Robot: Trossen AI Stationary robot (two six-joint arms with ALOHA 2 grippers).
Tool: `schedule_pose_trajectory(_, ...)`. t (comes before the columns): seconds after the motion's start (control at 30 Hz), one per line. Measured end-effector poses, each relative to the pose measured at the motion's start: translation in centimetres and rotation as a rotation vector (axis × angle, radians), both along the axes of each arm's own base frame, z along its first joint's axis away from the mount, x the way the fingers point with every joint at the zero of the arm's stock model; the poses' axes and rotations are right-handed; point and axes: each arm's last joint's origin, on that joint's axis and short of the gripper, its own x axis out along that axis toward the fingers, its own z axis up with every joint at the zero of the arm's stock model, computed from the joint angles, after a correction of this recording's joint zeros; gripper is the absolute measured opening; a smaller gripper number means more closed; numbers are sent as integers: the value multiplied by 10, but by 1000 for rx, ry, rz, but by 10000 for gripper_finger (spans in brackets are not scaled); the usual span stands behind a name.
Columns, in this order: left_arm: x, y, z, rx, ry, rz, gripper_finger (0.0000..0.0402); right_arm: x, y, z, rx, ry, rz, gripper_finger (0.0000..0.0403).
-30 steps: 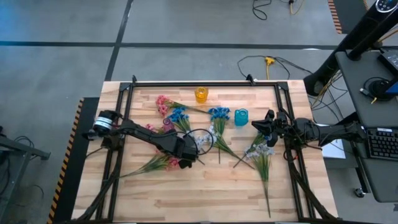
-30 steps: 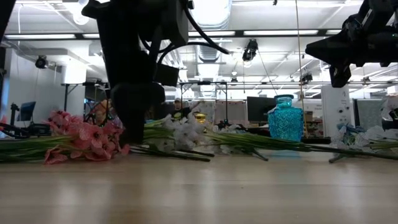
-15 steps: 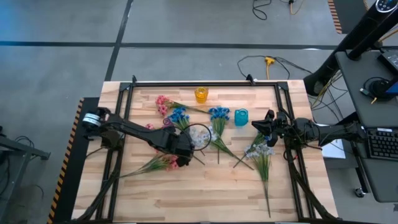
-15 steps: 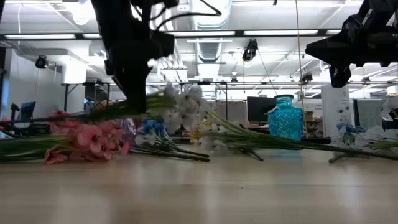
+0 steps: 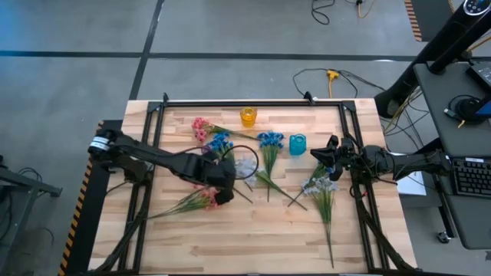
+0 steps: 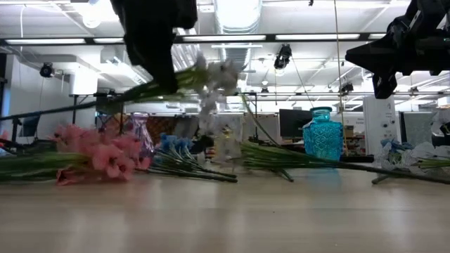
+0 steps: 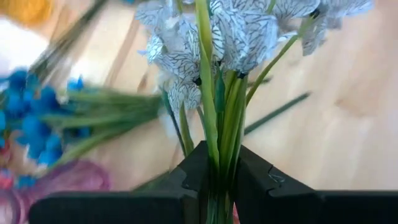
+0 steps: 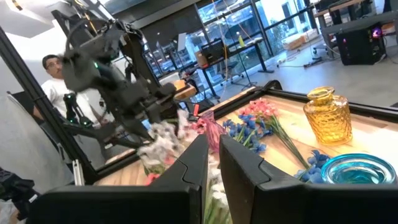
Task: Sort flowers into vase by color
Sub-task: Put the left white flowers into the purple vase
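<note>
Item: white sprig (image 7: 214, 37), stems pinched in left gripper (image 7: 217, 180), lifted clear of table (image 5: 253, 230) near its middle. Right gripper (image 8: 211, 162) shut, empty, hovering at right side above another white bunch (image 5: 322, 188).

Risks: thin stems may slip from the pinch; trailing stems could snag blue flowers (image 5: 220, 142) or pink flowers (image 5: 205, 199) beneath.

Room: open board along front edge; vases, amber (image 5: 248, 116) and teal (image 5: 298, 143), crowd the back.
</note>
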Motion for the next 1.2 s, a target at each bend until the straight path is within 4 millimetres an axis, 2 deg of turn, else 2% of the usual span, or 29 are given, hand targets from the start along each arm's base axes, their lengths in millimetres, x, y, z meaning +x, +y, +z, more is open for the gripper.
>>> schedule_pose_trajectory(0.23,-8,1,31,-19,-152,-65,37,0,0,0,-5,2,0,34)
schedule_pose_trajectory(0.37,-11,2,45,38,-245,-58,37,0,0,0,-5,2,0,34)
schedule_pose_trajectory(0.53,-16,-2,64,-40,-351,-164,37,0,0,0,-10,4,-1,34)
schedule_pose_trajectory(0.77,-32,-6,99,154,-572,-267,37,0,0,0,-13,4,-1,34)
schedule_pose_trajectory(0.9,-39,-5,102,214,-760,-301,37,0,0,0,-17,5,-1,34)
schedule_pose_trajectory(1.03,-49,-1,85,269,-885,-318,37,0,0,-2,-23,14,-1,34)
schedule_pose_trajectory(1.2,-76,12,73,315,-1053,-234,37,0,0,-2,-24,13,-2,34)
